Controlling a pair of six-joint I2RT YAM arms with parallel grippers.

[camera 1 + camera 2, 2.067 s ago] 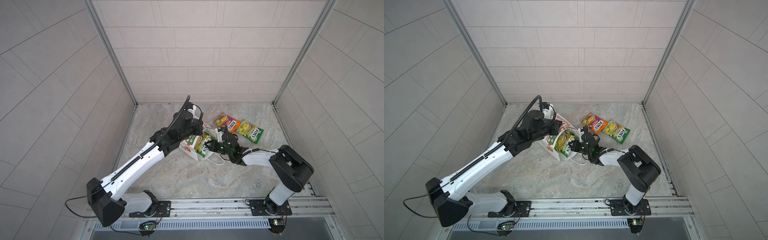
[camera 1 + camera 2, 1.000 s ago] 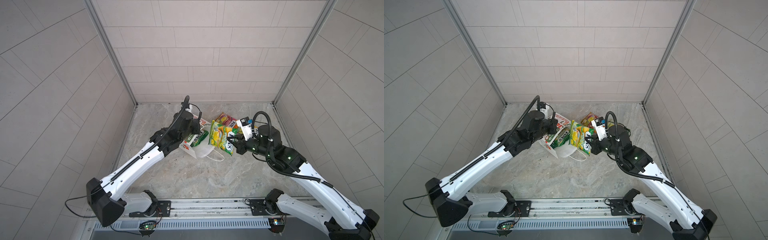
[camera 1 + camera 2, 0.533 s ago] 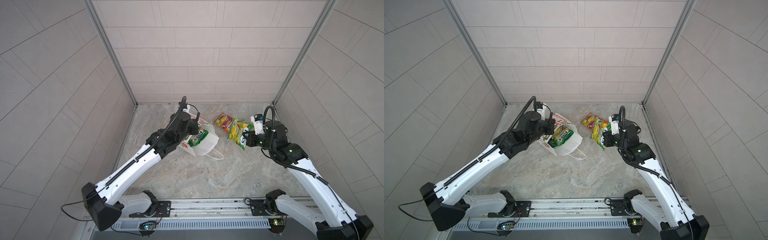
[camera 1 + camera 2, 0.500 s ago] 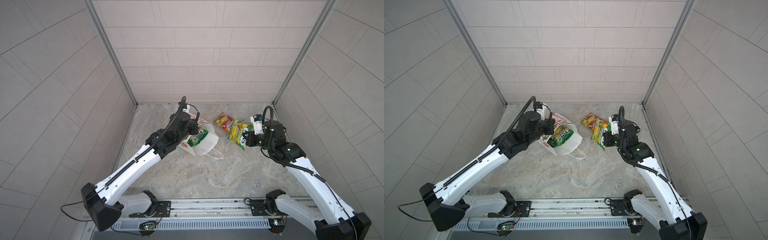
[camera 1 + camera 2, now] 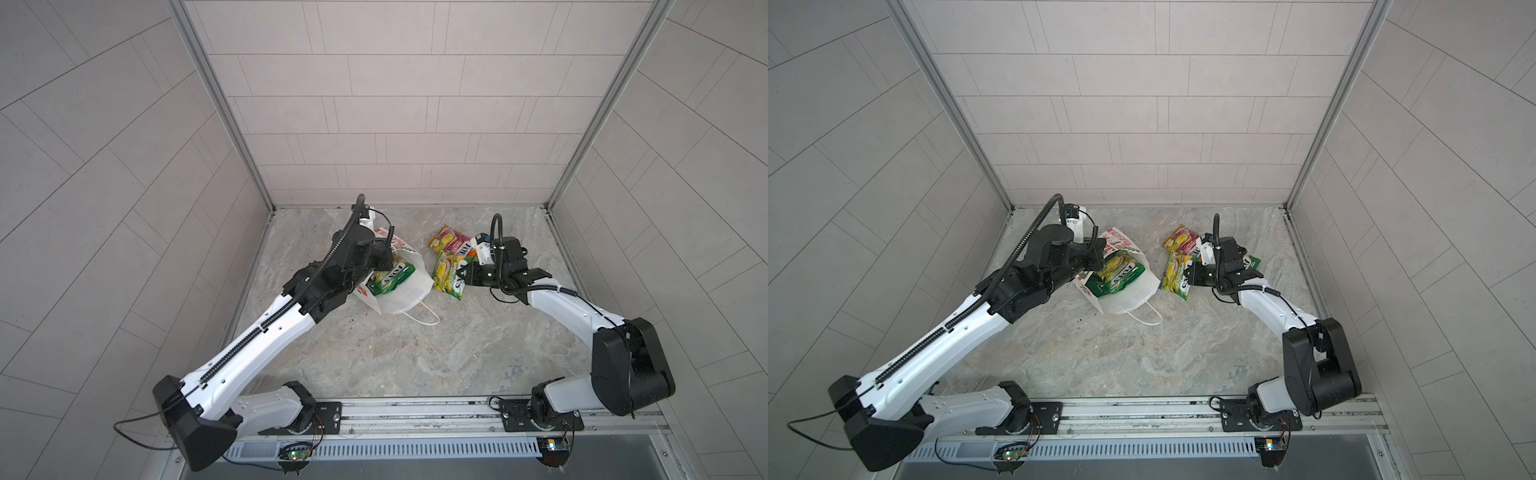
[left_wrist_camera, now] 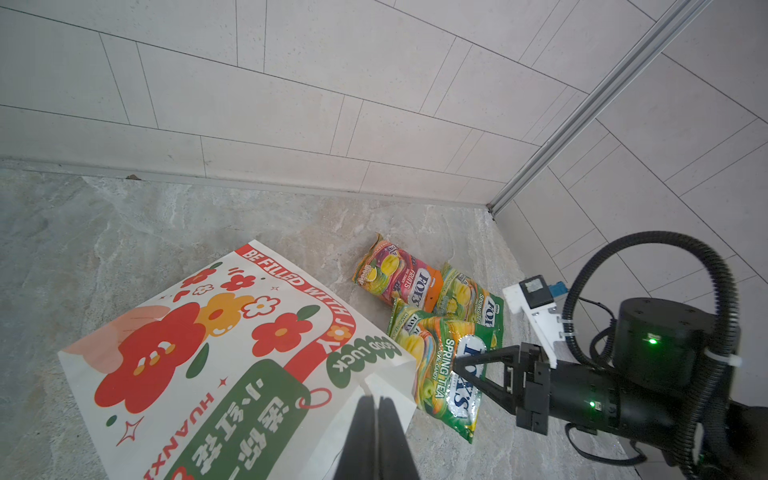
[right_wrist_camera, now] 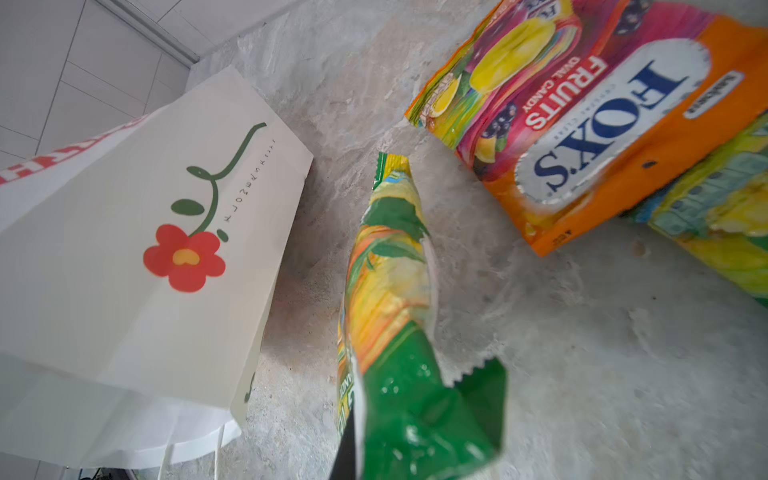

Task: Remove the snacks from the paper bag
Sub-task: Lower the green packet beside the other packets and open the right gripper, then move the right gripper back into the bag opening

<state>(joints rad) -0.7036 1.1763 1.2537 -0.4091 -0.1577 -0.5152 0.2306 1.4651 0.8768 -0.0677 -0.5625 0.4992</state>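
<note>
Green-yellow glossy FOX'S pouch (image 5: pixel 448 276): pinched at its green end by the closed right end effector (image 6: pixel 457 365). A second ago it hung just outside the bag mouth. It is now carried toward a spot just right of the desk's (image 5: pixel 395 353) middle, just beside the orange-pink FOX'S pouch (image 6: pixel 399 278) and a second green-yellow pouch (image 6: pixel 478 303). Whether it already rests on the desk cannot be told.

White paper carrier bag (image 5: pixel 405 286) with red flowers: on its side near the far edge, left of middle. Its rim is pinched by the closed left end effector (image 6: pixel 376 407), as before.

Remaining: another green-yellow pouch (image 5: pixel 1121 272) in the mouth, anything behind it hidden.

Judgement: third snack nearly delivered; release comes next.
</note>
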